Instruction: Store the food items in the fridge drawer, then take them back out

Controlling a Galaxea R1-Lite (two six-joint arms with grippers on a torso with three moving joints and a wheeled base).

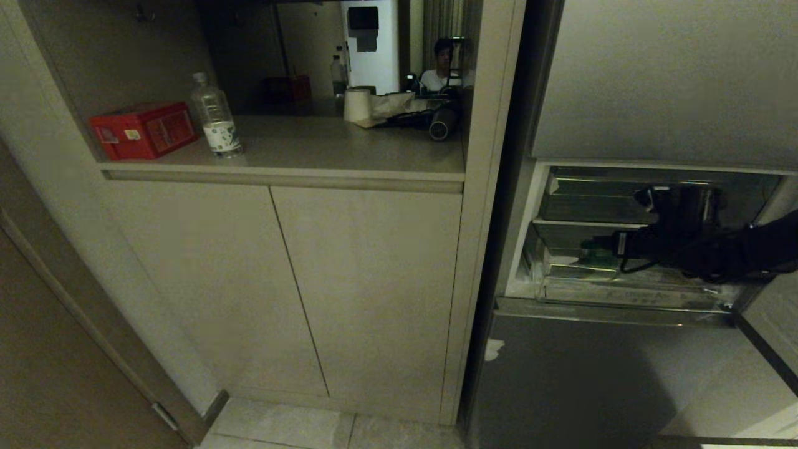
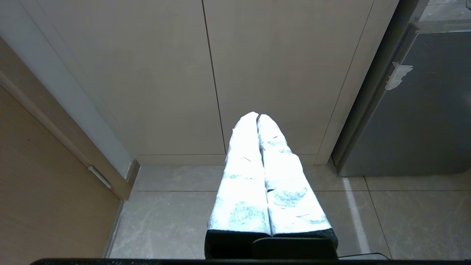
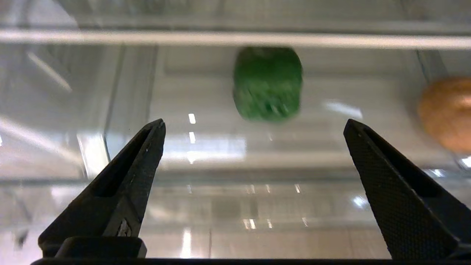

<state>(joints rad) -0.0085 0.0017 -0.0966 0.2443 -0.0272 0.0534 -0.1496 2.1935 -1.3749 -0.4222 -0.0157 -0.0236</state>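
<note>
The right gripper (image 3: 254, 127) is held with its fingers spread wide and empty in front of the clear fridge drawer (image 3: 220, 36). The green food item (image 3: 268, 84) is seen on the drawer floor just beyond the fingertips, with the orange-brown food item (image 3: 447, 112) well apart beside it in the same drawer. The left gripper (image 2: 257, 117) is kept pressed together, away from the drawer, above the floor tiles (image 2: 165, 217) before the cabinet doors (image 2: 206, 73).
</note>
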